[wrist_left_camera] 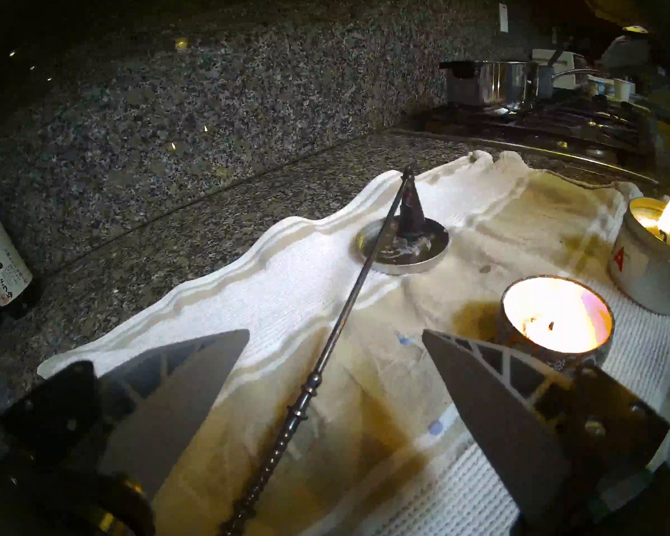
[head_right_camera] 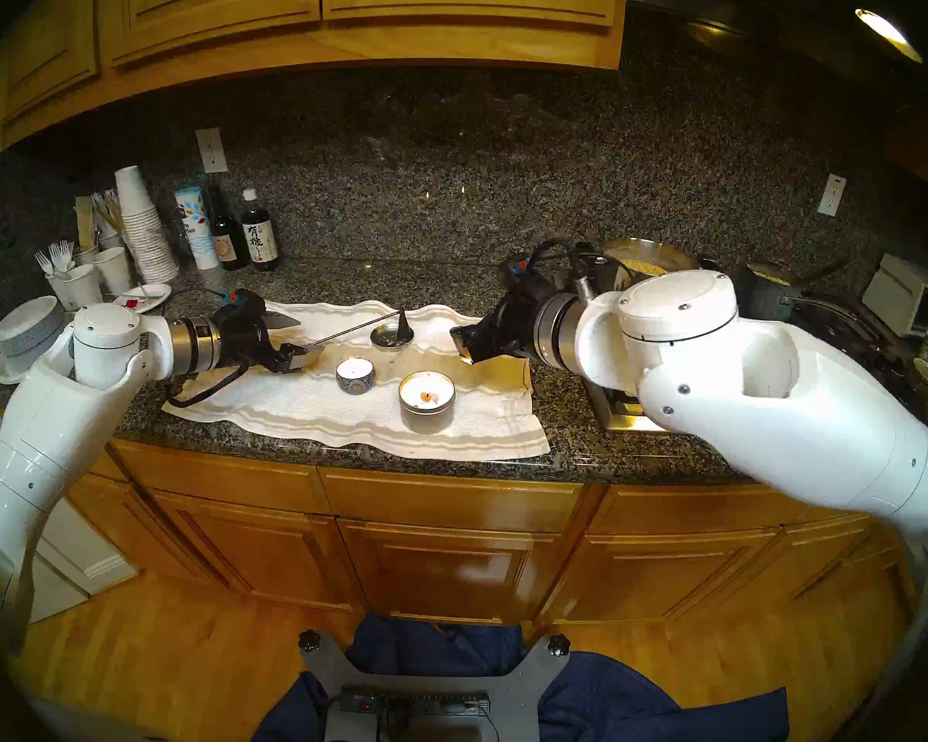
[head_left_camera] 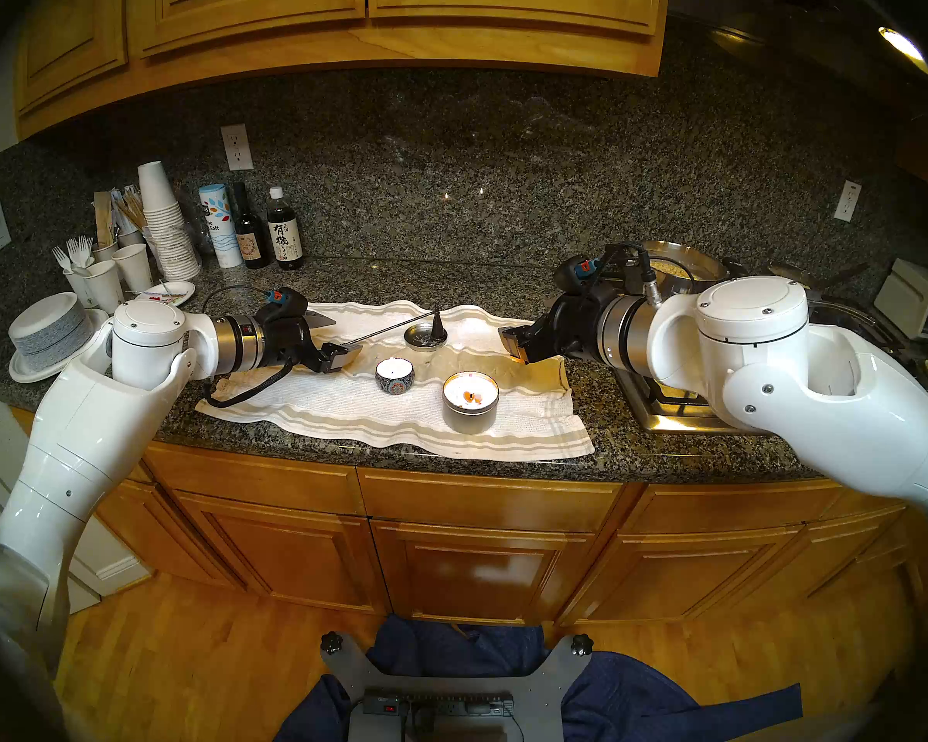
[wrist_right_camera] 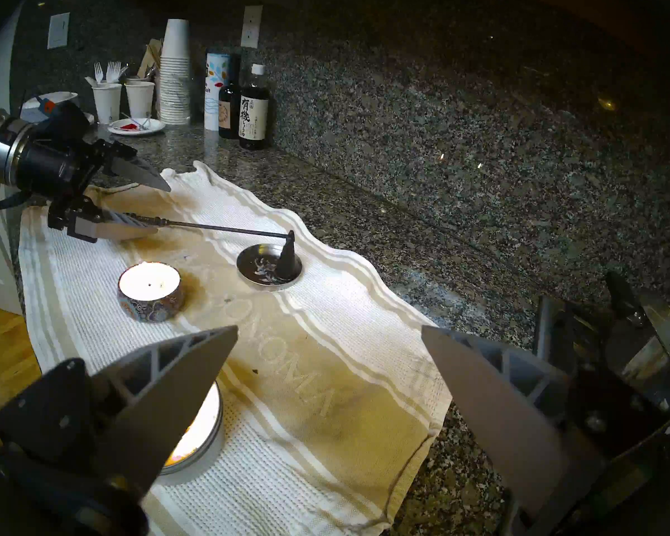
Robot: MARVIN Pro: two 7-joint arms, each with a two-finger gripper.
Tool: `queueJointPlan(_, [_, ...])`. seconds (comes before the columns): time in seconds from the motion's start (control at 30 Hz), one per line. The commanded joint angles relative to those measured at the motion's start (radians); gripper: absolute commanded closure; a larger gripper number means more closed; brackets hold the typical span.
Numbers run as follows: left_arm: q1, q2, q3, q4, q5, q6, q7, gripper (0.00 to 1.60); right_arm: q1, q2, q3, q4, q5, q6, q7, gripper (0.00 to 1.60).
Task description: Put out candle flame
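Note:
Two candles burn on a white striped towel (head_left_camera: 344,403): a small patterned bowl candle (head_left_camera: 394,376) (wrist_left_camera: 556,322) (wrist_right_camera: 149,291) and a larger tin candle (head_left_camera: 470,401) (wrist_left_camera: 652,260). A dark metal snuffer (head_left_camera: 392,328) (wrist_left_camera: 412,214) (wrist_right_camera: 287,258) rests its cone on a round metal dish (head_left_camera: 419,339), its thin handle running left. My left gripper (head_left_camera: 333,339) (wrist_left_camera: 335,332) is open, one finger on each side of that handle, not closed on it. Over the towel's right end my right gripper (head_left_camera: 515,344) (wrist_right_camera: 329,328) hangs open and holds nothing, just behind the tin candle.
Paper cups (head_left_camera: 164,227), bottles (head_left_camera: 285,232), forks and a stack of plates (head_left_camera: 49,331) crowd the back left of the granite counter. A steel pot (head_left_camera: 681,267) stands on the stove behind my right arm. The counter's front edge runs just below the towel.

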Motion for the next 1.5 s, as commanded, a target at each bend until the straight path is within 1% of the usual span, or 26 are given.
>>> queueJointPlan(0.0, [-0.083,-0.014,0.004,0.027,0.005,-0.013,-0.015,0.17,0.025,0.000,0.025,-0.001,-0.004,-0.007,-0.001,0.00])
queueJointPlan(0.07, [-0.090,-0.018,0.009,0.036,0.010,-0.013,-0.014,0.18,0.025,0.000,0.025,-0.001,-0.004,-0.007,-0.001,0.00])
queueJointPlan(0.1, [-0.094,-0.018,0.012,0.040,0.012,-0.013,-0.016,0.16,0.025,0.000,0.025,-0.001,-0.004,-0.007,-0.001,0.00])
queueJointPlan(0.23, [-0.106,-0.022,0.021,0.055,0.024,-0.016,-0.022,0.23,0.025,0.000,0.025,-0.001,-0.004,-0.007,-0.001,0.00])
queueJointPlan(0.37, [-0.115,-0.029,0.029,0.067,0.037,-0.014,-0.029,0.19,0.025,0.000,0.025,-0.001,-0.004,-0.007,-0.001,0.00])
queueJointPlan(0.47, [-0.120,-0.034,0.033,0.076,0.046,-0.015,-0.032,0.23,0.025,0.000,0.025,-0.001,-0.004,-0.007,-0.001,0.00])
queueJointPlan(0.53, [-0.124,-0.038,0.035,0.082,0.051,-0.014,-0.035,0.30,0.025,0.000,0.025,-0.001,-0.004,-0.007,-0.001,0.00])
queueJointPlan(0.6, [-0.128,-0.042,0.039,0.090,0.058,-0.012,-0.038,0.30,0.026,0.000,0.025,-0.001,-0.004,-0.007,-0.001,0.00])
queueJointPlan(0.63, [-0.129,-0.044,0.040,0.094,0.060,-0.012,-0.038,0.33,0.026,0.000,0.025,-0.001,-0.004,-0.007,-0.001,0.00])
queueJointPlan(0.7, [-0.133,-0.048,0.042,0.101,0.067,-0.011,-0.040,0.35,0.026,0.000,0.025,-0.001,-0.004,-0.007,-0.001,0.00])
queueJointPlan(0.83, [-0.144,-0.059,0.043,0.117,0.073,-0.006,-0.041,0.35,0.026,0.000,0.025,-0.001,-0.004,-0.007,-0.001,0.00])
queueJointPlan(0.87, [-0.146,-0.062,0.043,0.121,0.075,-0.006,-0.042,0.41,0.026,0.000,0.025,-0.001,-0.004,-0.007,-0.001,0.00])
queueJointPlan(0.9, [-0.149,-0.064,0.044,0.125,0.077,-0.005,-0.044,0.53,0.026,0.000,0.025,-0.001,-0.004,-0.007,-0.001,0.00])
queueJointPlan(0.93, [-0.151,-0.066,0.045,0.128,0.079,-0.005,-0.045,0.57,0.026,0.000,0.025,-0.001,-0.004,-0.007,-0.001,0.00])
queueJointPlan(1.1, [-0.160,-0.072,0.051,0.139,0.089,-0.002,-0.051,0.53,0.026,0.000,0.025,-0.001,-0.004,-0.007,-0.001,0.00])
queueJointPlan(1.3, [-0.166,-0.072,0.060,0.147,0.100,0.003,-0.062,0.52,0.026,0.000,0.025,-0.001,-0.004,-0.007,-0.001,0.00])
queueJointPlan(1.37, [-0.168,-0.073,0.063,0.153,0.105,0.001,-0.067,0.53,0.026,0.000,0.025,-0.001,-0.004,-0.007,-0.001,0.00])
queueJointPlan(1.43, [-0.171,-0.074,0.066,0.157,0.109,0.001,-0.071,0.60,0.026,0.000,0.025,-0.001,-0.004,-0.007,-0.001,0.00])
queueJointPlan(1.47, [-0.171,-0.074,0.066,0.157,0.109,0.001,-0.071,0.60,0.026,0.000,0.025,-0.001,-0.004,-0.007,-0.001,0.00])
